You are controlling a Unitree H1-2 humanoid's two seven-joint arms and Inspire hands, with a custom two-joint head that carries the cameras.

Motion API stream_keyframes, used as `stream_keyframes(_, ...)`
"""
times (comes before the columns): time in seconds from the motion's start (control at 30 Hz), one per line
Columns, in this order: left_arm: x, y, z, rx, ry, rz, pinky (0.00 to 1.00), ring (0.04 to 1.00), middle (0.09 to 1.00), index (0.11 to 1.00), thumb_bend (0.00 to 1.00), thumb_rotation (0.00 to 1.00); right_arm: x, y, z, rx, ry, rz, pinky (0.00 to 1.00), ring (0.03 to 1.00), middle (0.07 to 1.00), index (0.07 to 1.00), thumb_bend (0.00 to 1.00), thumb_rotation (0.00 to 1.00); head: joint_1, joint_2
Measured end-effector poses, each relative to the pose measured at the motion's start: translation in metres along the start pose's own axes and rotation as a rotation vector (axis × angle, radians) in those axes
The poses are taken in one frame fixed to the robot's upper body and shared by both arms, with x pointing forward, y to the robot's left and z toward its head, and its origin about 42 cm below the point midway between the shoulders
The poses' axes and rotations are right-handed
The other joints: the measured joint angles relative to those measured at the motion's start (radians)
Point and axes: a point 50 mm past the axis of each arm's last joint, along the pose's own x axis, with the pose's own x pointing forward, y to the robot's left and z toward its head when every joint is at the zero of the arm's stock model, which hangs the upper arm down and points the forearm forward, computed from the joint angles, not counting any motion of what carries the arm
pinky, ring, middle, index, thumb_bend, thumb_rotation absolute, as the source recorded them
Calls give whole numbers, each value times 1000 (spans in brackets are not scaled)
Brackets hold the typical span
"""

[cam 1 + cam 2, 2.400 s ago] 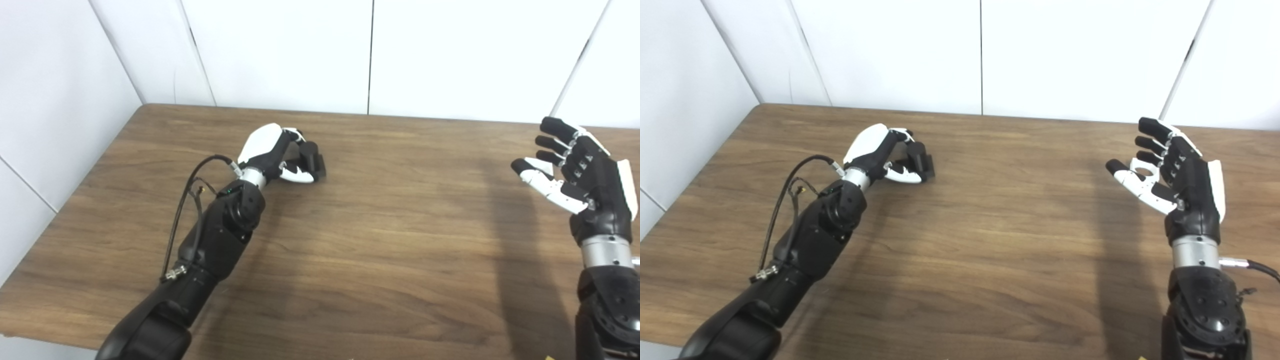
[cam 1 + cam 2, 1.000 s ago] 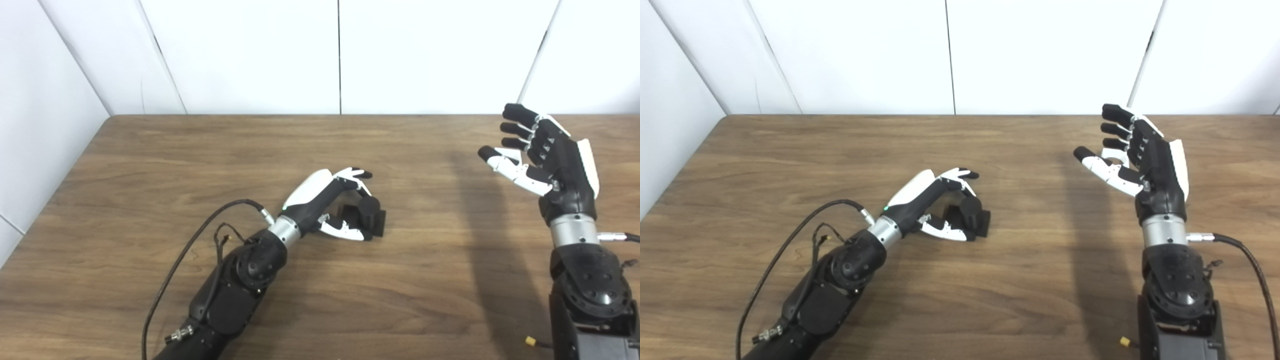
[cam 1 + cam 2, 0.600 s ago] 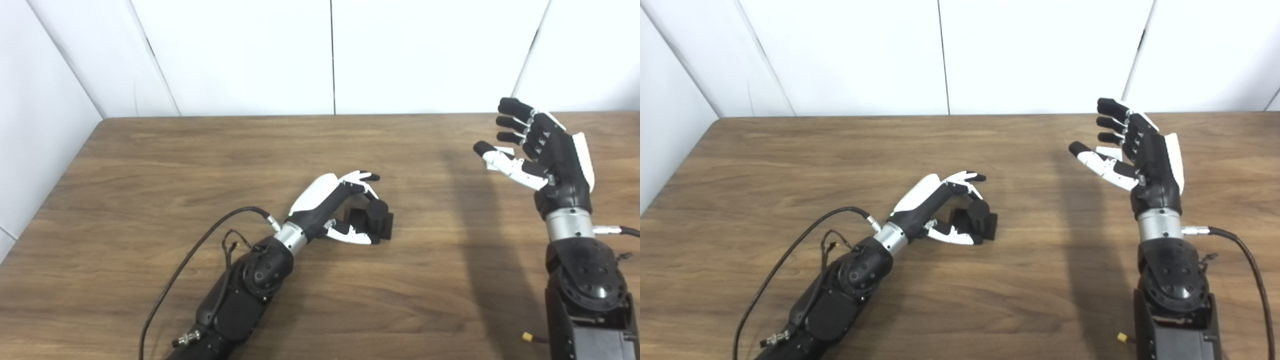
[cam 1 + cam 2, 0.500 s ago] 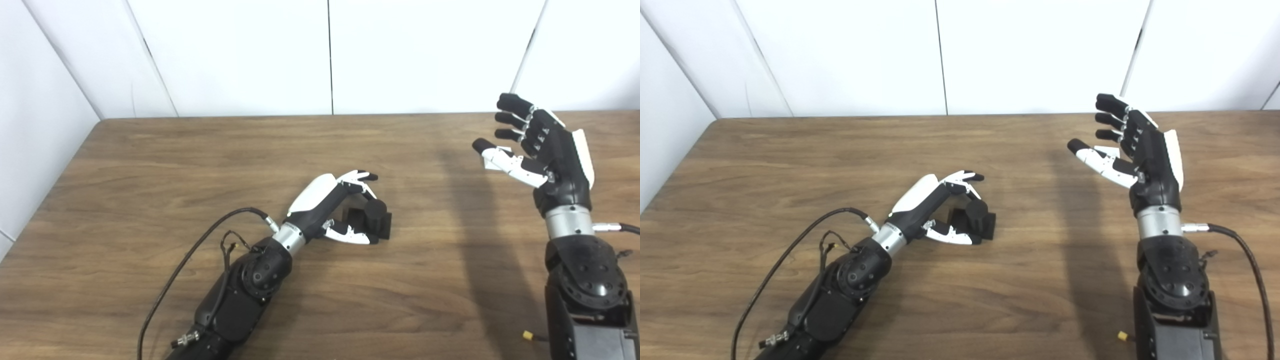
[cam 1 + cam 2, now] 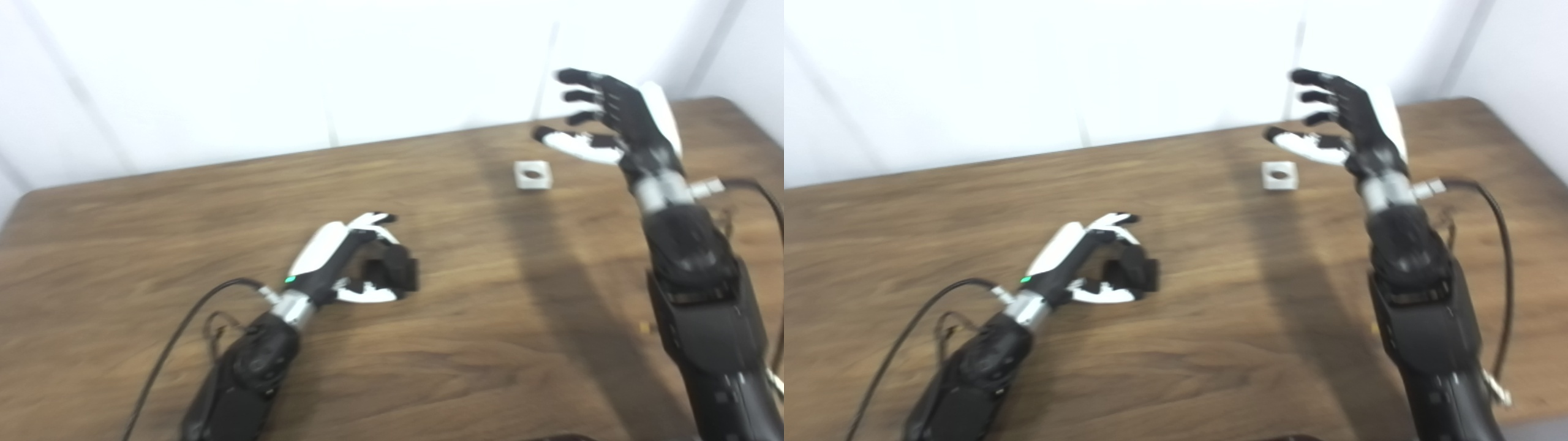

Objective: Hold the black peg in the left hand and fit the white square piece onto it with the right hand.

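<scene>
White wall panels back a brown wooden table [image 5: 153, 202] where a two-armed humanoid robot is at work on a peg-and-hole fit, both head views somewhat blurred. At centre-left the left hand [image 5: 343, 263] lies low on the wood with its fingers curled round the black peg [image 5: 395, 275], which sits on or just above the surface; how firm the hold is cannot be told through the blur. Toward the far right the white square piece [image 5: 533, 174] lies flat on the table by itself, its round hole facing up. Raised above the table just to the right of the piece and slightly beyond it, the right hand [image 5: 612, 119] has its fingers partly curled and holds nothing, with the thumb tip nearest the piece but not touching it. The step in hand looks to be the pick-up of the piece. Done well, the hand would drop down and slightly left so thumb and fingers come to opposite side faces, then close on those faces and leave the hole uncovered for the peg. A small flat piece may skid on the smooth wood if one side is touched first, so both contacts should land together
</scene>
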Motion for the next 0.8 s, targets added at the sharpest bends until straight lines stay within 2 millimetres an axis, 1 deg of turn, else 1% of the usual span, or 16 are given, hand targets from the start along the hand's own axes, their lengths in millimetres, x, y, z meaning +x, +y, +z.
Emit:
stream_keyframes(0.1, -1, 2, -1, 7, -4, -3, 836, 947, 901, 493, 518, 84, 9, -13, 6, -139, -22, 59, 556, 729, 783, 710, 741, 184, -8, -2)
stream_keyframes(0.17, -1, 2, -1, 8, -5, -2, 840, 947, 898, 493, 518, 83, 16, -20, 9, -195, -29, 87, 574, 740, 788, 709, 755, 184, 1, 0)
stream_keyframes(0.27, -1, 3, -1, 9, -6, -2, 839, 946, 896, 493, 519, 82, 25, -26, 11, -244, -26, 124, 574, 729, 782, 705, 771, 161, 5, -3)
stream_keyframes(0.5, -1, 4, -2, 9, -5, 1, 828, 943, 892, 493, 519, 81, 50, -31, 3, -341, -6, 222, 618, 753, 798, 717, 763, 196, 0, -9)
stream_keyframes(0.57, 0, 4, -2, 11, -5, 1, 824, 941, 890, 493, 520, 80, 60, -31, -2, -387, 8, 264, 683, 814, 825, 738, 752, 178, -2, -9)
stream_keyframes(0.63, 0, 4, -2, 12, -8, 1, 822, 941, 889, 493, 520, 80, 67, -32, -4, -449, 17, 312, 700, 834, 835, 747, 746, 166, -2, -8)
stream_keyframes(0.67, 0, 5, -2, 13, -10, 1, 823, 943, 888, 493, 520, 79, 69, -31, -2, -474, 11, 326, 696, 846, 840, 748, 761, 143, -2, -8)
stream_keyframes(0.73, 0, 5, -2, 13, -10, 3, 829, 946, 890, 493, 520, 79, 74, -30, -1, -531, 4, 355, 706, 870, 863, 765, 750, 179, -2, -9)
stream_keyframes(0.8, 0, 5, -2, 13, -9, 3, 835, 946, 891, 493, 520, 79, 80, -28, -5, -584, 14, 387, 720, 891, 885, 774, 749, 207, 0, -9)
